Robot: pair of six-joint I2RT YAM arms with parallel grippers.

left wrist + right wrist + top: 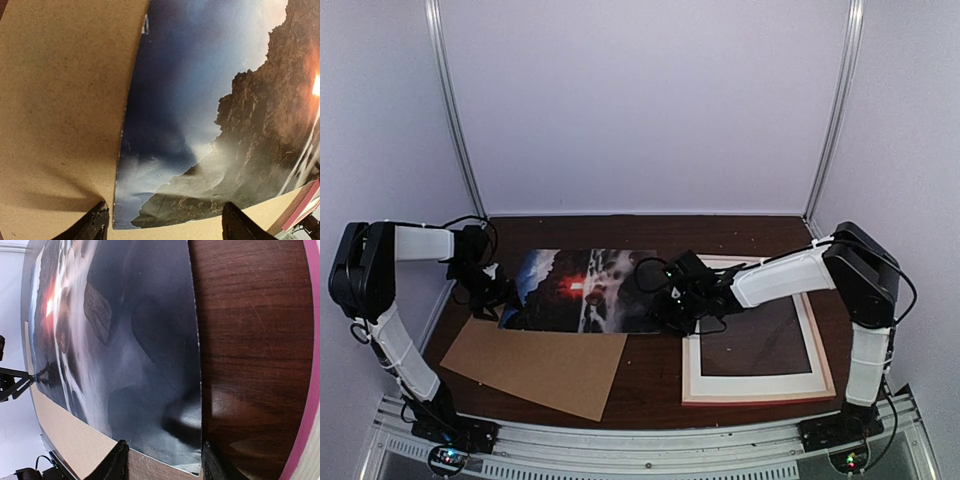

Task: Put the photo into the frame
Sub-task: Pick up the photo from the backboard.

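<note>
1. While the photo (582, 290) is lying beside the frame (760, 396), left claw (162, 225) and right claw (162, 462) are hovering open at its ends.
2. Likely thin and floppy — it is asking for gentle edge pinches.

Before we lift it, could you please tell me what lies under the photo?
The photo overlaps the brown cardboard board along its near edge; its right end is over the wooden table. Whatever is beneath its middle is covered.
</note>
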